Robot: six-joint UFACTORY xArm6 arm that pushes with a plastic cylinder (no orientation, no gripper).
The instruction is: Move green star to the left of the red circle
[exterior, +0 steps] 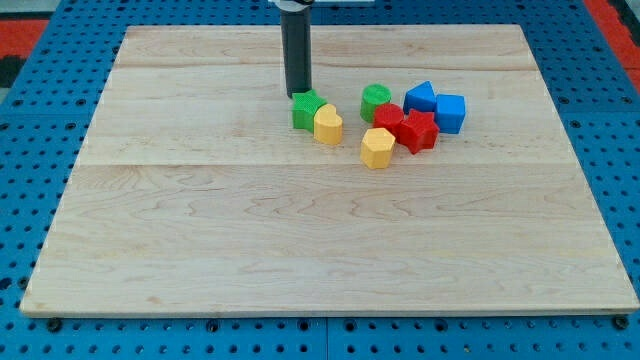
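The green star [306, 111] lies near the board's middle top, touching a yellow heart [327, 126] on its right. The red circle [389, 118] sits further to the view's right, inside a tight cluster of blocks. My tip [297, 95] stands at the green star's upper left edge, touching it or nearly so. The dark rod rises straight up from there out of the view's top. The green star is to the left of the red circle, with the yellow heart and a small gap between them.
Around the red circle are a green circle [376, 99] above it, a red star [418, 131] to its right and a yellow hexagon [377, 147] below it. A blue block [420, 97] and a blue cube [450, 113] lie further right. The wooden board [200, 230] rests on a blue pegboard.
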